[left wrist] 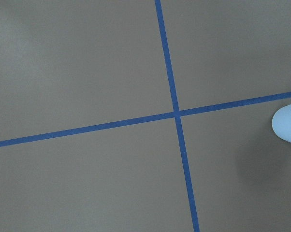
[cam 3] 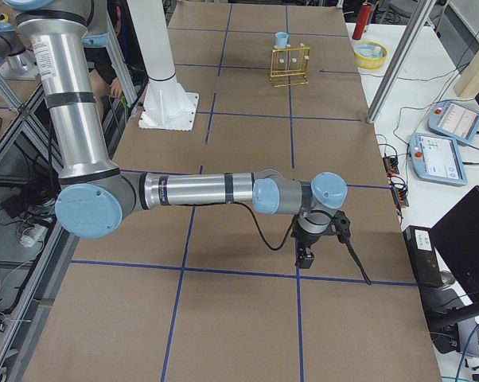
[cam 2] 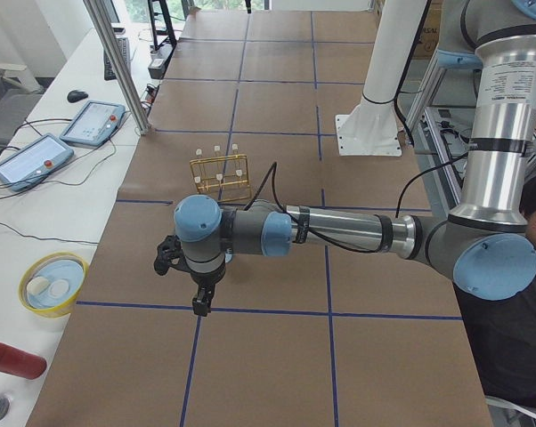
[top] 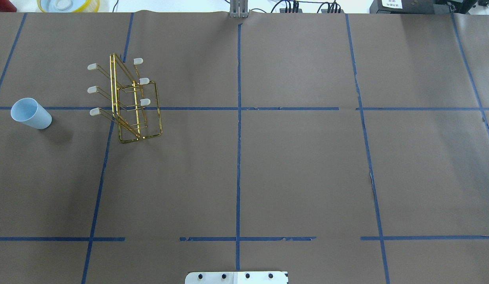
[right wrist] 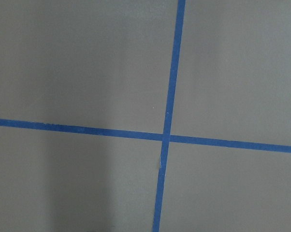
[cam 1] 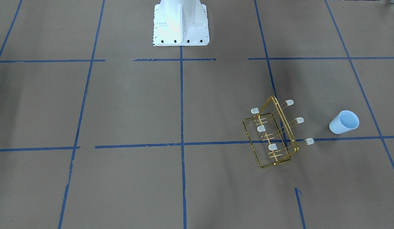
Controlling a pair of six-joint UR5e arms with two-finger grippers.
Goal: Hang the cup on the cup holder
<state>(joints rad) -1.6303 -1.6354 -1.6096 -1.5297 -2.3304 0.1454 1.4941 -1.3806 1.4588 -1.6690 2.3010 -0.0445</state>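
Brown table (top: 299, 169): nothing hung; cup (top: 30, 113) beside holder (top: 126, 100), clear of left gripper (cam 2: 199, 305) and right gripper (cam 3: 305, 259); jaws' state impossible to tell.

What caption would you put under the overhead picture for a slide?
A pale blue cup stands on the brown table, left of an empty gold wire rack, not touching it.

Smooth matt plastic cup (cam 1: 343, 122), glossy gold wire cup holder (cam 1: 273, 133), matt brown paper table (cam 1: 127, 105).
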